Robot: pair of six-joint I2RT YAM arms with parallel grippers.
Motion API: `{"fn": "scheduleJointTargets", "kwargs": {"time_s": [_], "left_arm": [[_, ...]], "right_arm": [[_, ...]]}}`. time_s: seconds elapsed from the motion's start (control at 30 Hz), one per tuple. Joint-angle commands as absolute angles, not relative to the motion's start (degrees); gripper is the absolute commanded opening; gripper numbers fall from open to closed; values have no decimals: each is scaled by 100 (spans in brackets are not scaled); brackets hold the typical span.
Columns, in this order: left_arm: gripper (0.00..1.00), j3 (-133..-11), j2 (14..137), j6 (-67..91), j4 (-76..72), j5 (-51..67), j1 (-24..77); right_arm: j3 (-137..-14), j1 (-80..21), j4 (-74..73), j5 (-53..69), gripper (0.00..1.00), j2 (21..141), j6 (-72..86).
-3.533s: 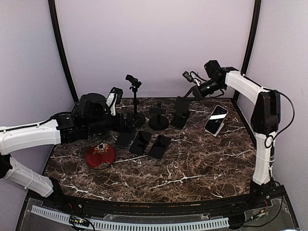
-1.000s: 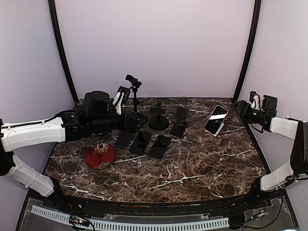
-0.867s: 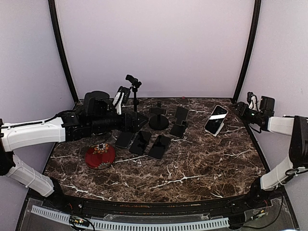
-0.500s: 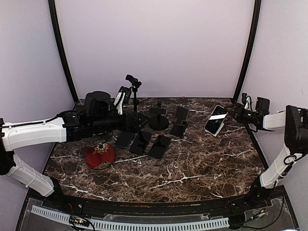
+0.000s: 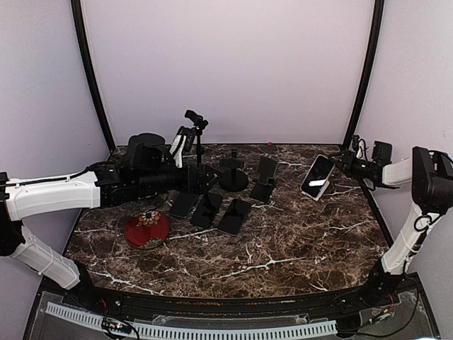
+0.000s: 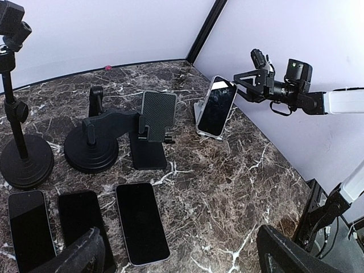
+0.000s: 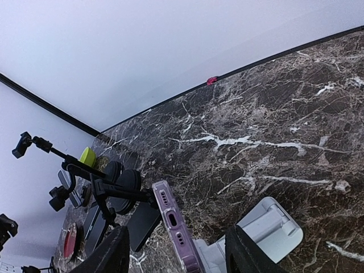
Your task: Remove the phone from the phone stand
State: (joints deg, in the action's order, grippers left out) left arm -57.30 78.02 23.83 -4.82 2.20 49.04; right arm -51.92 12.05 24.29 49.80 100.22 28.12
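Observation:
The phone, in a clear purple-tinted case, leans on a white phone stand at the back right of the table. My right gripper reaches in from the right at the phone's upper edge. In the right wrist view the phone's port edge lies between the right gripper's dark fingers, with a gap on each side, beside the stand. The jaws are open. My left gripper hangs wide open over the flat phones, holding nothing.
Three phones lie flat side by side mid-table. Behind them stand a black clamp holder, a round-based black stand and a tall thin stand. A red dish sits at the left.
My right arm has swung rightward to the phone, and its jaws have narrowed around the phone's edge. The left arm has barely moved.

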Motion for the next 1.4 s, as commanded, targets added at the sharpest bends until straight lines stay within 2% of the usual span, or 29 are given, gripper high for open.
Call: {"fn": "scheduleJointTargets", "kwargs": {"time_s": [0.0,0.23,0.4,0.53,0.83,1.17,1.37], "left_arm": [[95,-5939,7855,2399,-615,288,4931],[96,-5961,7854,2391,-624,263,4931],[95,-5960,7875,2403,-606,256,4931],[95,-5960,7853,2396,-606,249,4931],[95,-5924,7840,2417,-606,293,4931],[96,-5907,7806,2444,-624,273,4931],[96,-5876,7763,2419,-672,198,4933]], "right_arm": [[-5402,1189,2755,5183,56,10191,2790],[-5433,1096,2883,5393,38,10403,2799],[-5505,1033,2791,5487,33,10423,2722],[-5509,979,2734,5497,19,10355,2652],[-5573,909,2575,5560,2,9984,2552],[-5766,881,2768,5701,0,9459,3033],[-5668,615,2355,5785,0,8778,3195]]}}
